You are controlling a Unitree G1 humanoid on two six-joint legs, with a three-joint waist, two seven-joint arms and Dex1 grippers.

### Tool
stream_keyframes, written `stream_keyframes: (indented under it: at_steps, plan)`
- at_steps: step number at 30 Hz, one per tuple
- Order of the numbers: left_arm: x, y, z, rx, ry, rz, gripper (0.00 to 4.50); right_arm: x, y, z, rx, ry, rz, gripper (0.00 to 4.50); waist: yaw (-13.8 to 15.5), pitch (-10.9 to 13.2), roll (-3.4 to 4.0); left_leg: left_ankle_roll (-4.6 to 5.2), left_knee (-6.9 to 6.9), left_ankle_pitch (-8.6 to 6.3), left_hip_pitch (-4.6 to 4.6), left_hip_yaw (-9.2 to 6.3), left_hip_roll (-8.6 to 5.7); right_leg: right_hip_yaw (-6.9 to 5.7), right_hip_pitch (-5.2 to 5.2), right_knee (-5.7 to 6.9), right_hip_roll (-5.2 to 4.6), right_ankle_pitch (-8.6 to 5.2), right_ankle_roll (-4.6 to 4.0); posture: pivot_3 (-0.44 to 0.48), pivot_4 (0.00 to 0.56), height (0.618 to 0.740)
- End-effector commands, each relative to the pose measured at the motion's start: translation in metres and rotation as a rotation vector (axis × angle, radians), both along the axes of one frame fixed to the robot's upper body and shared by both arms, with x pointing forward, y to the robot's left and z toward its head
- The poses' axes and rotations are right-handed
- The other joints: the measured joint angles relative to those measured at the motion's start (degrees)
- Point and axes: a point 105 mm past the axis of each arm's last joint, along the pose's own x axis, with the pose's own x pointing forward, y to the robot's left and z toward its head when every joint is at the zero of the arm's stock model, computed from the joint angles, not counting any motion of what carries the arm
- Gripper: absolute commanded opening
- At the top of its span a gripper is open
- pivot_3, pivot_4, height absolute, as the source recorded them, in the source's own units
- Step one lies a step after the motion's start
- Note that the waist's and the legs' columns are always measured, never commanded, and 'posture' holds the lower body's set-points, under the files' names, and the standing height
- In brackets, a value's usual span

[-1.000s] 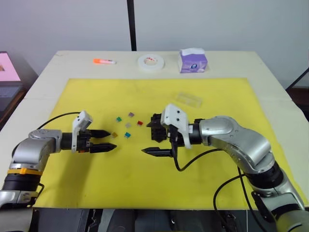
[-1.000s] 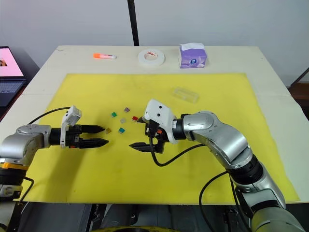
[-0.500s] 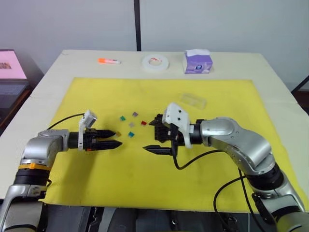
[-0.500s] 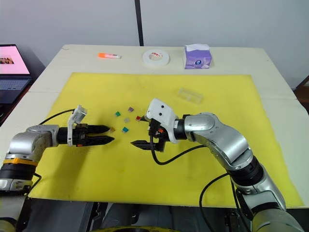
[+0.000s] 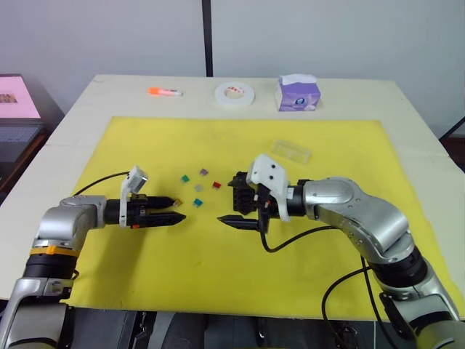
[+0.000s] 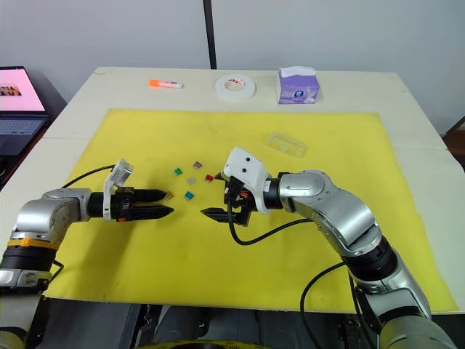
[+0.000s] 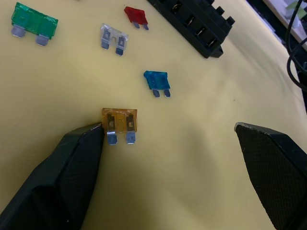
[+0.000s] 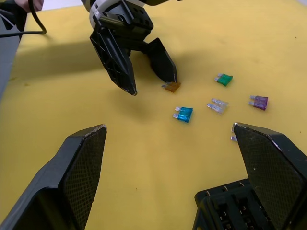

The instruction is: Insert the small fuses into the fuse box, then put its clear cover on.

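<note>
Left gripper [image 7: 168, 158]: fingers being held apart, one fingertip [image 7: 93, 136] touching the orange fuse [image 7: 120, 123] on the yellow mat [image 5: 218, 276]. Right gripper [image 8: 168, 158]: fingers being held wide apart, nothing between them, the black fuse box [image 8: 230, 208] lying by one finger. Teal fuse [image 7: 157, 81], grey fuse [image 7: 113, 37], red fuse [image 7: 134, 14], green fuse [image 7: 33, 26] and purple fuse [image 8: 259, 101] being left loose beyond. Clear cover [image 5: 292, 151] lying farther back. Tape roll [image 5: 234, 92] and tissue box [image 5: 298, 94] sitting at the far edge

Fuses lie flat and loose on my yellow mat [image 6: 218, 291]: green [image 7: 34, 21], clear-grey [image 7: 114, 35], red [image 7: 135, 14], teal [image 7: 157, 80], orange [image 7: 120, 120], purple [image 8: 259, 101]. Black fuse box [image 7: 194, 24] just beside them, slots empty. Clear cover [image 6: 285, 143] well apart.
</note>
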Motion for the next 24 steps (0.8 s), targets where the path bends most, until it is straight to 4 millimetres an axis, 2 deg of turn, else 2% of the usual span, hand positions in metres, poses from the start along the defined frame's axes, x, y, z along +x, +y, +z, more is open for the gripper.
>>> stream_keyframes:
  at_steps: [1,7,11,12,18,21,24]
  plan:
    - [-0.011,-0.026,-0.023,-0.066,0.123,-0.066,3.61,0.002,-0.002,0.008,0.018,-0.046,-0.008,4.5,0.0,0.0,0.0,0.0,0.0,0.0,0.0,0.0,0.0,0.0,0.01,-0.02,0.0,0.0,0.0,0.0,0.15,0.74]
    - [-0.008,-0.023,-0.032,-0.073,0.168,-0.023,1.63,0.002,-0.005,0.006,0.011,-0.049,-0.02,4.5,-0.2,0.0,0.0,0.0,0.0,0.0,0.0,-0.01,-0.02,-0.01,0.02,-0.02,0.0,0.02,0.05,0.0,0.15,0.74]
    - [-0.005,-0.018,-0.029,-0.075,0.16,-0.007,0.21,0.003,-0.005,0.005,0.009,-0.047,-0.026,4.5,-0.4,0.0,0.0,0.0,-0.01,0.0,0.0,-0.01,-0.01,-0.01,0.01,-0.03,0.0,0.02,0.05,0.0,0.15,0.74]
    - [-0.005,-0.016,-0.028,-0.076,0.157,-0.007,0.02,0.002,-0.006,0.005,0.009,-0.046,-0.026,4.5,-0.4,0.0,0.0,0.0,-0.02,0.0,0.01,-0.01,-0.01,-0.01,0.01,-0.02,0.0,0.02,0.05,0.0,0.15,0.74]
    - [-0.005,-0.006,-0.009,-0.13,0.146,0.012,0.02,0.006,-0.008,0.004,0.004,-0.041,-0.05,4.5,-0.6,0.0,0.0,0.0,-0.03,0.0,0.03,-0.02,0.01,-0.01,-0.01,-0.01,0.02,0.01,0.02,0.0,0.15,0.74]
    - [-0.004,0.002,0.01,-0.233,0.165,0.054,0.02,0.009,-0.009,0.008,0.059,0.002,-0.076,4.5,-0.8,0.0,-0.01,0.0,-0.05,0.0,0.03,-0.02,0.03,-0.01,-0.04,-0.01,0.04,0.0,0.01,0.0,0.15,0.74]
    - [-0.001,0.007,0.037,-0.376,0.164,0.09,0.02,0.009,-0.009,0.018,0.152,0.078,-0.079,4.5,-0.9,0.0,-0.04,0.0,-0.06,0.0,0.02,-0.04,0.09,-0.01,-0.08,0.04,0.1,0.02,0.02,0.0,0.15,0.74]
